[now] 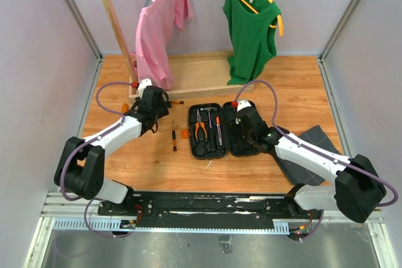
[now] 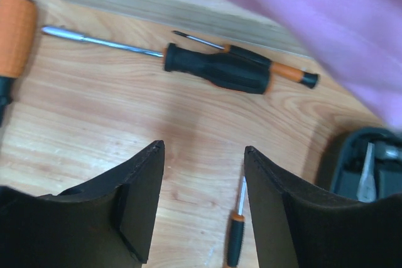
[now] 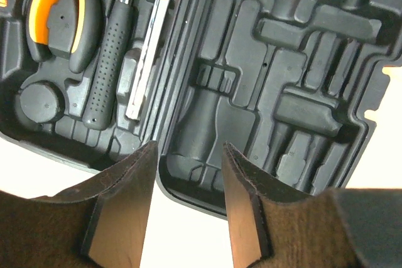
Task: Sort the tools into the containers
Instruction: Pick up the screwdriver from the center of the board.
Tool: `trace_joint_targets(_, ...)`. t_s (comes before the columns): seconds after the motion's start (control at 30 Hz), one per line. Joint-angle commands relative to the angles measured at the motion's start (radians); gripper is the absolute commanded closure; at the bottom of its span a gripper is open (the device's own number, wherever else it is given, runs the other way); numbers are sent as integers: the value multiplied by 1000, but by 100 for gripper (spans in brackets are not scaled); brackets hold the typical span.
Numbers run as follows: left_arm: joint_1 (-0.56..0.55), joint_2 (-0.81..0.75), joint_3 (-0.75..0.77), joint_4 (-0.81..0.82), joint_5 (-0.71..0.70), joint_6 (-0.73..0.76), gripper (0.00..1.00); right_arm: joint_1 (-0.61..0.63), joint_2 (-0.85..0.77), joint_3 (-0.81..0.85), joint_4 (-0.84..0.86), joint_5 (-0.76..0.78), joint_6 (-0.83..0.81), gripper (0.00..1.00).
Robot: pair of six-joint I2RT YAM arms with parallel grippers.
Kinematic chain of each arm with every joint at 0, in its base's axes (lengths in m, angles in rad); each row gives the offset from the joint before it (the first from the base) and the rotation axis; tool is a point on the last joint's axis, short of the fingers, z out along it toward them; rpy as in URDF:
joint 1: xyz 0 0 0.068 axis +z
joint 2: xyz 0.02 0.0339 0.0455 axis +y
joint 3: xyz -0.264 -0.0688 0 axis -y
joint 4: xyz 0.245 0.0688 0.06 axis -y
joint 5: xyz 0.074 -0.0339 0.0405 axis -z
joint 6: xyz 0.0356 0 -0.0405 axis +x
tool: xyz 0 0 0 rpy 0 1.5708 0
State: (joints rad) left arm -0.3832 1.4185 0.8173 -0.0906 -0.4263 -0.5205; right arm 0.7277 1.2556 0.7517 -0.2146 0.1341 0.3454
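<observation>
The black tool case [image 1: 213, 145] lies open in the middle of the table. Its left half holds orange-handled pliers [image 3: 63, 10], a black-handled hammer [image 3: 107, 61] and a silver tool [image 3: 147, 48]. The right half [image 3: 282, 61] shows bare moulded slots. My right gripper [image 3: 188, 145] hangs open above that half's near edge, gripping nothing. My left gripper [image 2: 204, 149] is open over bare wood left of the case. A big black-handled screwdriver [image 2: 220, 70] and a thinner one [image 2: 289, 73] lie beyond it. A small screwdriver [image 2: 236, 236] lies below its right finger.
An orange tool handle [image 2: 14, 32] lies at the far left. The wooden clothes rack base [image 1: 201, 83] runs behind the tools, with a pink shirt [image 1: 160, 23] and a green top [image 1: 251, 26] hanging. A dark grey flat tray [image 1: 314, 139] sits right of the case.
</observation>
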Motion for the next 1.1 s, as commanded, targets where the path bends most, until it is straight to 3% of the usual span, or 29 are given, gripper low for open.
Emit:
trace_joint_targets(0.0, 42, 13, 28, -30, -109, -62, 41, -2, -18, -25, 27, -2, 25, 53)
trace_joint_targets(0.53, 277, -1, -65, -25, -211, -87, 30, -4, 4, -17, 25, -77, 21, 53)
trace_joint_targets(1.07, 358, 133, -35, 112, -118, 138, 27, -42, -130, -22, -29, 14, -5, 52)
